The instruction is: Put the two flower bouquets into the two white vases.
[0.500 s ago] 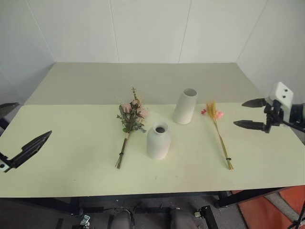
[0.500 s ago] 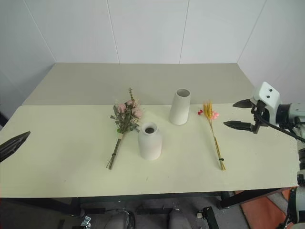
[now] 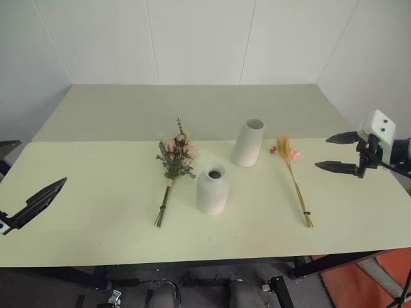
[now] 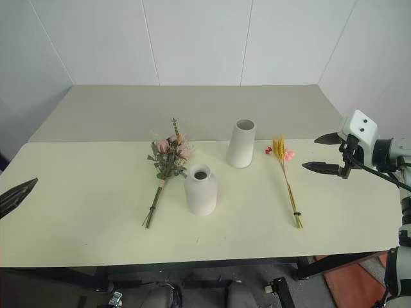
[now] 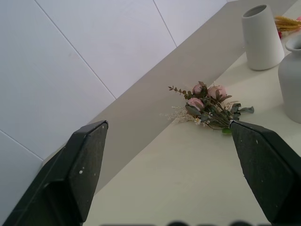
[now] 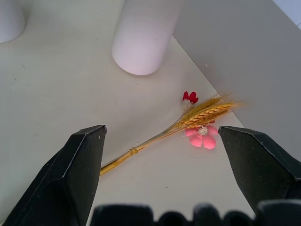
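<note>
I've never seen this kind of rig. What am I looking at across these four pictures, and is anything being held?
A two-armed humanoid robot stands at a pale table. Two pictures come from its head camera; the other two look out from each wrist, between black jaws. The left gripper and right gripper are open and empty. On the table lie the rose bouquet and the wheat-like bouquet, beside the tall vase and the short rounded vase. Both vases stand upright and empty.
</note>
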